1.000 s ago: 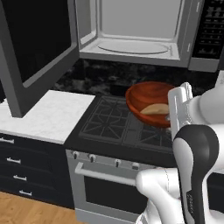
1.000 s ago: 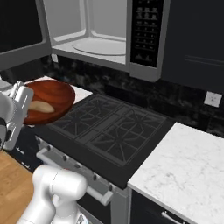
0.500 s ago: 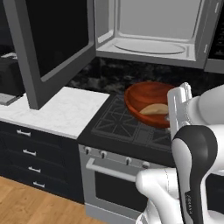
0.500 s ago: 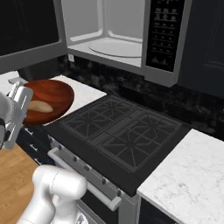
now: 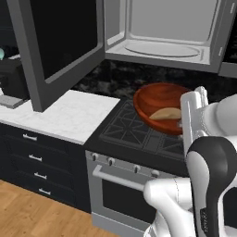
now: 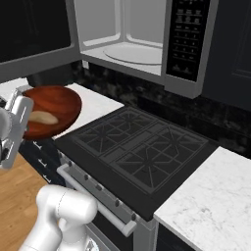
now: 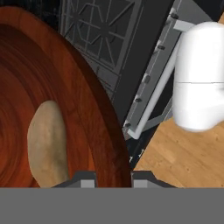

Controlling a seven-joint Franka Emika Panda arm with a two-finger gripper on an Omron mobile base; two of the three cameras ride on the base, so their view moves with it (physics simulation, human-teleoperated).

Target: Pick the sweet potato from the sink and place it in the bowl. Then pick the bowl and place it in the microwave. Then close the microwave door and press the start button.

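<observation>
My gripper point(image 7: 109, 177) is shut on the near rim of the reddish-brown bowl point(image 5: 157, 98), holding it tilted toward me above the stove's left side. The tan sweet potato point(image 5: 165, 113) lies inside the bowl, close to the gripped rim. From the right the bowl point(image 6: 55, 104), the sweet potato point(image 6: 43, 117) and the gripper point(image 6: 22, 122) sit at the left edge. The hand view looks across the bowl point(image 7: 52, 87) and the sweet potato point(image 7: 47, 146). Above and behind, the microwave point(image 5: 163, 48) stands with its door point(image 5: 55, 41) swung wide to the left. The sink is out of view.
The black stove point(image 6: 139, 149) with its oven handle point(image 5: 125, 180) lies under the bowl. White marble counters flank it point(image 5: 55, 115) point(image 6: 211, 206). A dark appliance point(image 5: 11, 78) stands at far left. The microwave's control panel point(image 6: 188, 39) is right of the cavity.
The whole picture has shifted: the base has driven, and the microwave and stove now sit further right. The bowl with the sweet potato stays held in the gripper.
</observation>
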